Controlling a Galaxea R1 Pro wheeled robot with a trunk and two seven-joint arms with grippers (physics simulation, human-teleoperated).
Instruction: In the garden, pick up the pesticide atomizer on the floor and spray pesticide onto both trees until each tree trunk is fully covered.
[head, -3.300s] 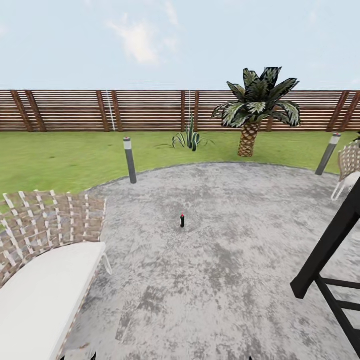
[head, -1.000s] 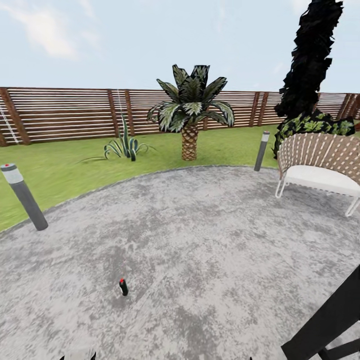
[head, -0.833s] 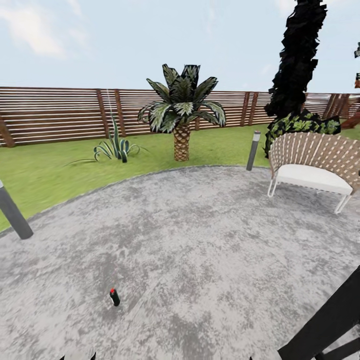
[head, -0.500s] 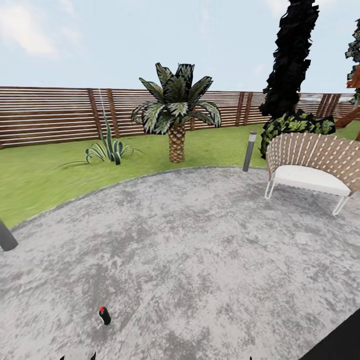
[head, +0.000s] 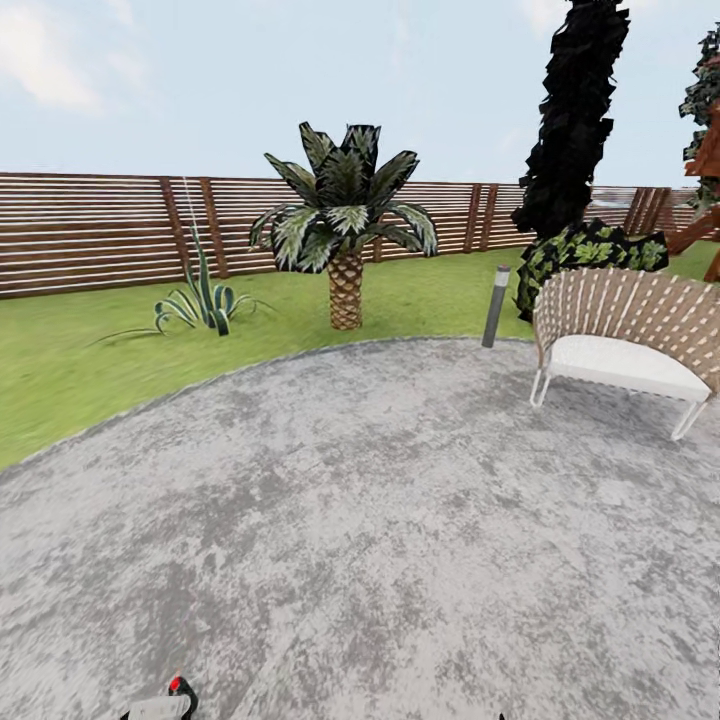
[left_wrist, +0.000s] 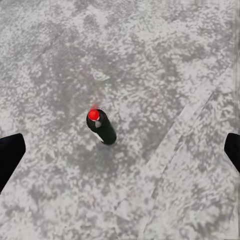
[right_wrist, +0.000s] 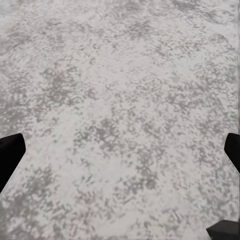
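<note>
The pesticide atomizer (left_wrist: 101, 127) stood on the floor (head: 400, 520), a slim dark bottle with a red cap, its long axis running up from the paving and the cap end uppermost; in my left wrist view the body leaned a little across the picture, cap toward the camera, so I looked down on it at a slant. In the head view its red top and dark shoulder (head: 181, 688) showed at the very near edge, left of centre, just beside a pale piece of my own body. My left gripper (left_wrist: 120, 155) hung above the grey paving with its two dark fingertips (left_wrist: 10, 157) spread wide at opposite edges of the wrist view, the bottle between them but apart from both, nothing clasped. My right gripper (right_wrist: 120, 155) was likewise spread wide over bare mottled concrete, its fingertips (right_wrist: 10, 155) at the picture's edges. Farther out, the curved rim of the floor met the lawn (head: 80, 350). A short palm (head: 345, 225) stood far centre, a spiky plant (head: 200, 300) to its left, a lamp post (head: 494, 305) to its right, then a wicker bench (head: 625, 335) with a white seat at far right, a black cone-shaped tree (head: 575, 110) behind it, and the slatted wooden fence (head: 90, 235) across the back.
</note>
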